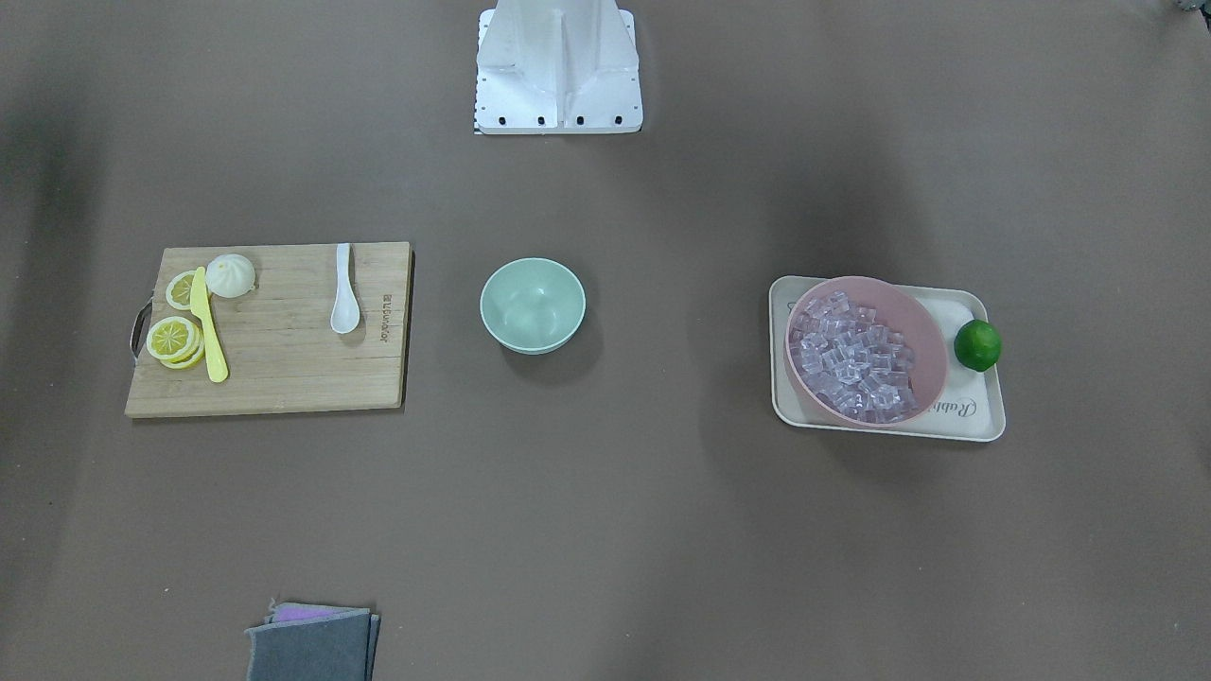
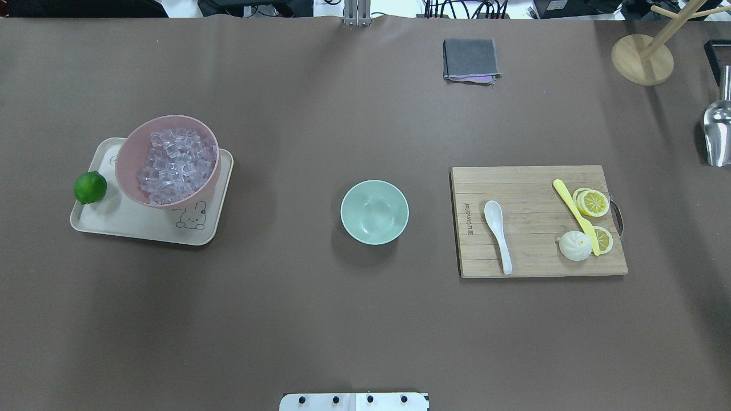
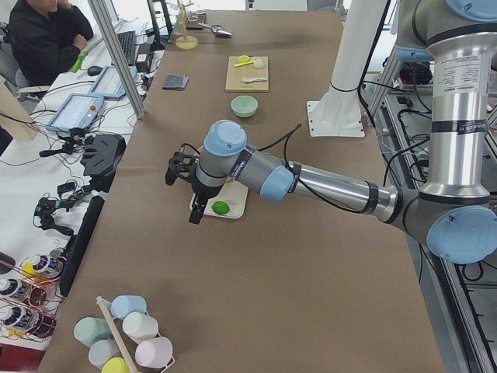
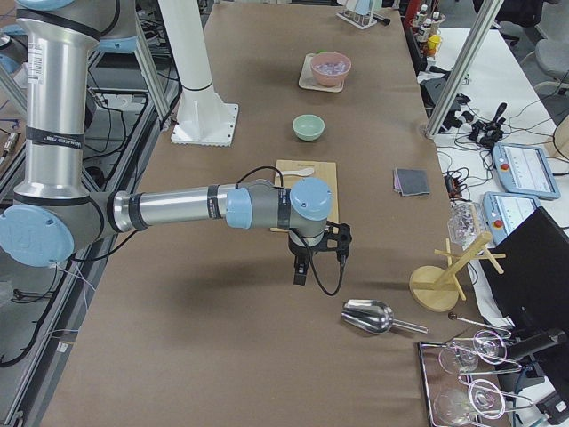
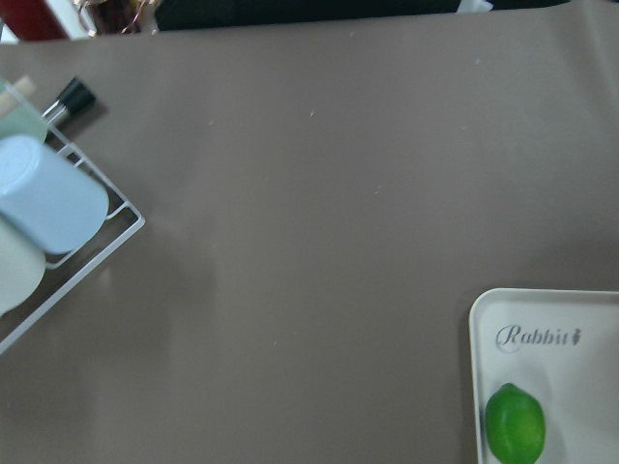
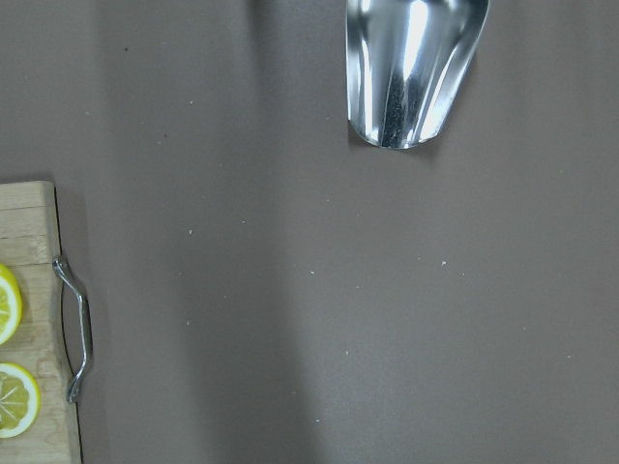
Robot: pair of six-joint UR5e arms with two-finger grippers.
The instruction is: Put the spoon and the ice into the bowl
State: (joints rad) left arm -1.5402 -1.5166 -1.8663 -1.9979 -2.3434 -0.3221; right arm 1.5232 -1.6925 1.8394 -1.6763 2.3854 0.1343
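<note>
OPENING STEP: the mint-green bowl (image 2: 374,212) sits empty at mid-table, so by my reading neither half of the job has begun. The white spoon (image 2: 497,234) lies flat on a wooden board (image 2: 531,257) to the bowl's right, as the robot counts sides, scoop end away from the robot. The ice (image 2: 174,165) is heaped in a pink bowl (image 2: 128,165) on a cream tray (image 2: 143,228), well off to the bowl's left.

Both arms hang above the table, farther from the bowl than either load. The left gripper (image 3: 196,211) points down past the tray's outer end, by a lime (image 2: 90,187). The right gripper (image 4: 300,269) hovers beyond the board, near a steel scoop (image 2: 717,134). Both pairs of jaws are parted wide.

The next move looks like the left arm's: travel in over the tray.

The spoon is glossy, smooth and deep-scooped, and lies low on the grained wood, so the fingers would need to come almost down to the board. The ice is small clear cubes, likely slick and awkward to pinch singly. The bowl is matte, round and thin-rimmed, and would probably shift if knocked.
</note>
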